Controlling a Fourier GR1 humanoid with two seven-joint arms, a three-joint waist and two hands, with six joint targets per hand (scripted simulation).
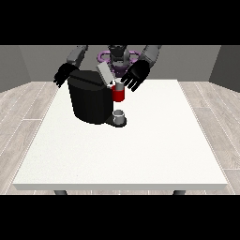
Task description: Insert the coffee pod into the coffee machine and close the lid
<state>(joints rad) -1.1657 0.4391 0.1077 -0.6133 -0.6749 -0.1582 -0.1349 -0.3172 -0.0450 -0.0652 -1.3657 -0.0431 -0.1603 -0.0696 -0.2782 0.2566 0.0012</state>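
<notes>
Pod (grey) beneath robot hand

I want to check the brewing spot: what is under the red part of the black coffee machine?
Under the red brewing head a small grey cup stands on the machine's base. Whether a pod sits inside the head cannot be seen.

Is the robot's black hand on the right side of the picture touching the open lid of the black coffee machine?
No. In the front view, the hand at the view's right is to the right of the grey lid of the black coffee machine near the red part, with a visible gap between them.
</notes>
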